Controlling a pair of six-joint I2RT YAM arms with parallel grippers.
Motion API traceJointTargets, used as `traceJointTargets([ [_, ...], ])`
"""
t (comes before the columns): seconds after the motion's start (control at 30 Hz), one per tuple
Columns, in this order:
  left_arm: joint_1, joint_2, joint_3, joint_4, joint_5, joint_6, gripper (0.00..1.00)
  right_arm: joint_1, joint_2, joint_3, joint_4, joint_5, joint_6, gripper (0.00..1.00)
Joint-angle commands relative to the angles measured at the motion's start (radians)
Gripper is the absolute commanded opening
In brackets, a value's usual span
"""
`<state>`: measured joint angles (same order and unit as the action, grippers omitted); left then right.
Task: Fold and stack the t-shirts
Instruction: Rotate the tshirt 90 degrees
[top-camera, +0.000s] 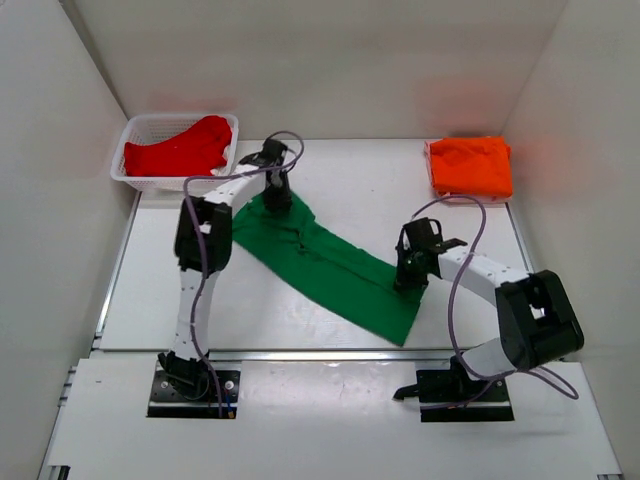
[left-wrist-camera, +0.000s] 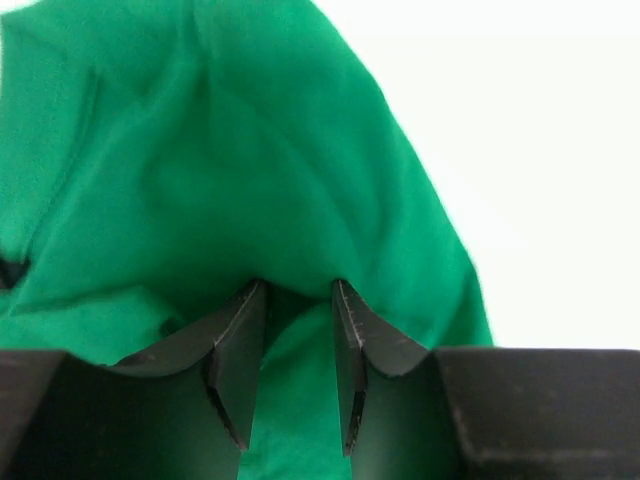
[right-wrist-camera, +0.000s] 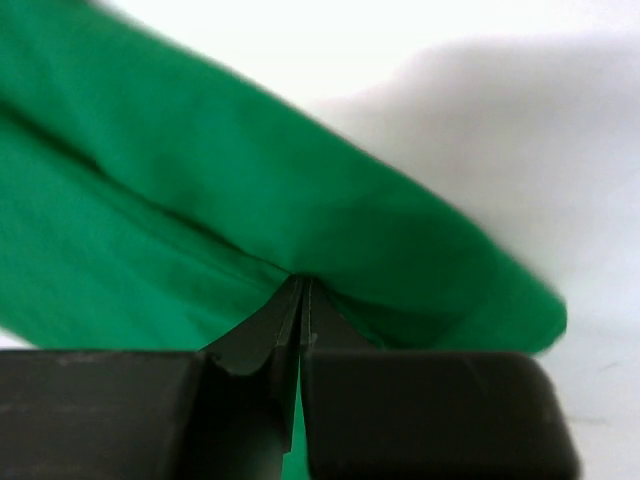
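The green t-shirt (top-camera: 320, 262) lies on the table as a long folded strip, running diagonally from back left to front right. My left gripper (top-camera: 277, 198) is down on its back-left end. In the left wrist view its jaws (left-wrist-camera: 298, 285) stand apart with green cloth (left-wrist-camera: 250, 170) between and under them. My right gripper (top-camera: 409, 279) is at the strip's right edge near the front end. It is shut (right-wrist-camera: 303, 280) on a fold of the green cloth (right-wrist-camera: 200, 200). The orange t-shirt (top-camera: 471, 166) lies folded at the back right. The red t-shirt (top-camera: 178, 148) lies crumpled in the basket.
The white mesh basket (top-camera: 128, 176) stands at the back left corner. White walls close in the table on the left, back and right. A metal rail (top-camera: 320, 355) runs along the near table edge in front of the arm bases.
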<state>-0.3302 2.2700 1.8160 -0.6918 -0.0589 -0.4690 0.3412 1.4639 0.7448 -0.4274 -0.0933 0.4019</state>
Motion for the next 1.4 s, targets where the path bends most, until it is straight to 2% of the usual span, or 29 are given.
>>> traceJointTargets([
  [0.0,-0.038,0.205,0.386,-0.225,0.042,0.069,0.44,0.054,-0.048,-0.087,-0.045,0.0,0.173,0.0],
  [0.07,-0.037,0.452,0.849,-0.361,0.07,0.067,0.42,0.105,-0.124,-0.116,-0.007,0.01,0.233,0.0],
  [0.13,-0.021,0.522,0.98,-0.347,0.16,0.029,0.41,0.142,-0.158,-0.139,0.053,0.012,0.3,0.0],
  [0.2,-0.003,0.449,0.686,-0.221,0.206,0.016,0.42,0.189,-0.162,-0.136,0.094,0.001,0.331,0.01],
  [0.27,-0.004,0.378,0.577,-0.105,0.191,0.017,0.43,0.27,-0.134,-0.104,0.113,-0.009,0.327,0.03],
  [0.33,-0.001,0.445,0.766,-0.151,0.241,0.0,0.42,0.336,-0.078,-0.084,0.137,-0.019,0.325,0.02],
  [0.4,-0.013,0.531,0.891,-0.187,0.277,-0.022,0.43,0.398,-0.053,-0.081,0.177,-0.028,0.336,0.01],
  [0.53,-0.015,0.439,0.656,-0.032,0.298,-0.051,0.43,0.501,0.001,-0.098,0.289,-0.08,0.385,0.0],
  [0.57,-0.015,0.451,0.66,-0.044,0.303,-0.048,0.42,0.525,0.015,-0.088,0.292,-0.091,0.377,0.0],
  [0.63,-0.018,0.528,0.814,-0.107,0.317,-0.036,0.43,0.559,0.067,-0.061,0.291,-0.092,0.357,0.0],
  [0.67,-0.013,0.539,0.83,-0.11,0.323,-0.045,0.43,0.577,0.075,-0.042,0.282,-0.092,0.339,0.0],
  [0.7,-0.012,0.536,0.839,-0.094,0.332,-0.06,0.44,0.582,0.097,-0.03,0.267,-0.095,0.328,0.01],
  [0.8,-0.001,0.484,0.715,0.027,0.334,-0.085,0.43,0.602,0.125,0.01,0.25,-0.094,0.27,0.0],
  [0.93,0.013,0.525,0.808,0.034,0.364,-0.115,0.43,0.602,0.174,0.045,0.26,-0.152,0.19,0.03],
  [1.0,0.008,0.517,0.804,0.066,0.408,-0.117,0.43,0.59,0.167,0.051,0.289,-0.155,0.126,0.04],
  [1.07,0.011,0.478,0.796,0.116,0.45,-0.122,0.44,0.575,0.127,0.053,0.305,-0.14,0.074,0.13],
  [1.23,0.029,0.315,0.807,0.224,0.551,-0.163,0.46,0.521,0.027,0.097,0.331,-0.144,-0.087,0.5],
  [1.37,0.048,0.07,0.63,0.226,0.577,-0.172,0.49,0.536,-0.034,0.122,0.337,-0.125,-0.147,0.56],
])
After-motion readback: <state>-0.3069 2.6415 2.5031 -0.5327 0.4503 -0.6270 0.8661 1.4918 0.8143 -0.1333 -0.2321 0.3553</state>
